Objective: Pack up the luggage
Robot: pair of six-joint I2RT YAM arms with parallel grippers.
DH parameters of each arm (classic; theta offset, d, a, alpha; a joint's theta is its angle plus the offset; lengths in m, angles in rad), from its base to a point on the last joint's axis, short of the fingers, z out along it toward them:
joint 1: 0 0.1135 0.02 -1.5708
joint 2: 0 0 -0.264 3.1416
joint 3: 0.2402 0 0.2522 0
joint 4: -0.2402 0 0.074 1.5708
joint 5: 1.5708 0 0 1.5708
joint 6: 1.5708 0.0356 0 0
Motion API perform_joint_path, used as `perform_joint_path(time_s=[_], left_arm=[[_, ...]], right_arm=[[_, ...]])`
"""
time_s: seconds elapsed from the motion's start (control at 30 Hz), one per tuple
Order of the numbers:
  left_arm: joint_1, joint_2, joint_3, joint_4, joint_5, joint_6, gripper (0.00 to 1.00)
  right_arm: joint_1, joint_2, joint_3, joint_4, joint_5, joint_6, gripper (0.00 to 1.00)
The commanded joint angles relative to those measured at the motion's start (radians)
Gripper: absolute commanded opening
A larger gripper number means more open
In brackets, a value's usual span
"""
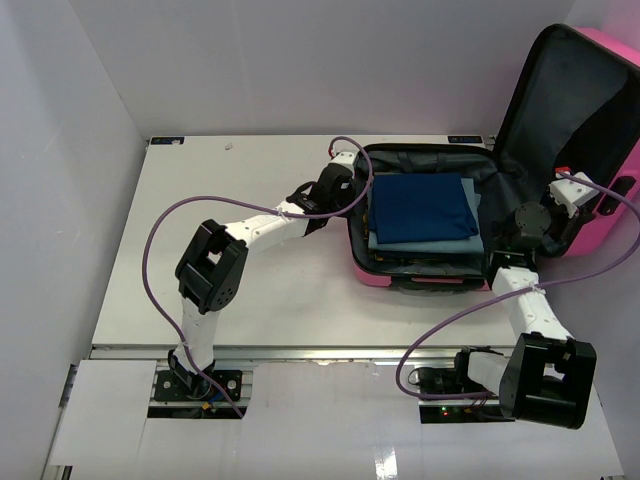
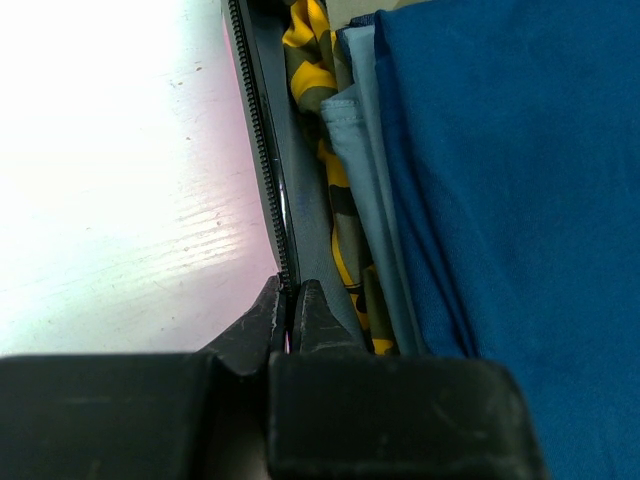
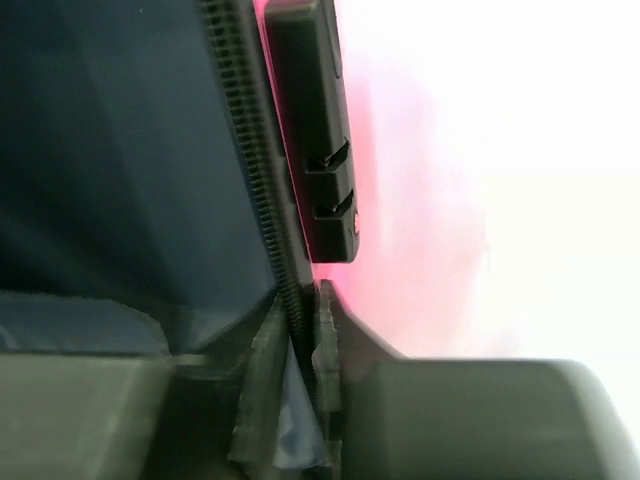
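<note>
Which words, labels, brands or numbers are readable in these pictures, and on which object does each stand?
None: no text is readable in any view. The luggage shows only pink shell, black zipper trim and dark lining; the folded blue cloth and the yellow patterned cloth bear no letters.

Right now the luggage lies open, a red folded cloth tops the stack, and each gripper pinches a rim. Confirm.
Wrong colour: the top cloth is dark blue, not red, as the top external view shows. The luggage is open, and the left gripper and right gripper each pinch a rim.
</note>
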Motion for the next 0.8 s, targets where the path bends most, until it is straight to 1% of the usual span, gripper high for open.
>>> perform_joint_path(time_s=[0.0, 0.07, 0.17, 0.3, 0.6, 0.77], left_arm=[[0.026, -0.078, -0.019, -0.037, -0.024, 0.072, 0.00], [0.027, -0.087, -0.029, -0.035, -0.036, 0.070, 0.00], [0.041, -0.092, -0.037, -0.036, -0.029, 0.051, 0.00], [0.056, -0.101, -0.052, -0.036, -0.003, 0.030, 0.00], [0.061, -0.113, -0.037, -0.032, 0.030, 0.028, 0.00], [0.062, -0.107, -0.033, -0.027, 0.040, 0.030, 0.00]], right_arm=[[0.013, -0.039, 0.022, 0.019, -0.161, 0.058, 0.08], [0.017, -0.087, 0.002, -0.030, -0.256, 0.101, 0.08], [0.028, -0.139, -0.039, -0.082, -0.347, 0.144, 0.08], [0.077, -0.169, -0.065, -0.093, -0.449, 0.118, 0.08], [0.261, -0.244, -0.183, -0.070, -0.495, 0.028, 0.08], [0.329, -0.300, -0.203, -0.145, -0.527, 0.009, 0.08]])
